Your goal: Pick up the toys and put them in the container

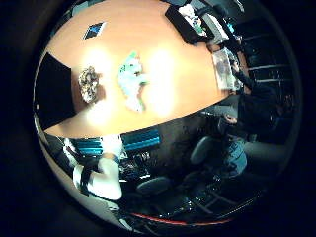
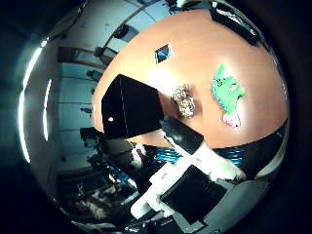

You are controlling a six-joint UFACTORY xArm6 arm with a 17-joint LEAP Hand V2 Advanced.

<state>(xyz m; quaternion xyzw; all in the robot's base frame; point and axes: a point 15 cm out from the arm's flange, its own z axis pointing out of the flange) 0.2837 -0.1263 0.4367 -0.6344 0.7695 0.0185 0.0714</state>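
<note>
Nearest my palm cameras is the hand (image 2: 195,180) itself: white and black finger segments reach into both views. They hold nothing, but from what shows of them I cannot tell whether the fingers are spread wide or drawn narrow.

Beyond the fingers, well apart from them, lies the wooden table (image 2: 195,53), the largest item in view. I see its rounded edge past the fingertips.

Next in size is the black container (image 2: 129,107). It stands at the table edge, on the side closest to the fingers in the thumb-side view.

The green plush toy (image 2: 225,90) lies flat on the tabletop, farther out from the fingers than the container. A pale pink part shows at one end of it.

The mottled grey-brown toy (image 2: 184,101) rests on the table between the container and the green plush toy, touching neither.

A small dark square marker (image 2: 163,53) sits on the tabletop beyond both toys.

Both toys are on the table, outside the container, and clear of the fingers.
</note>
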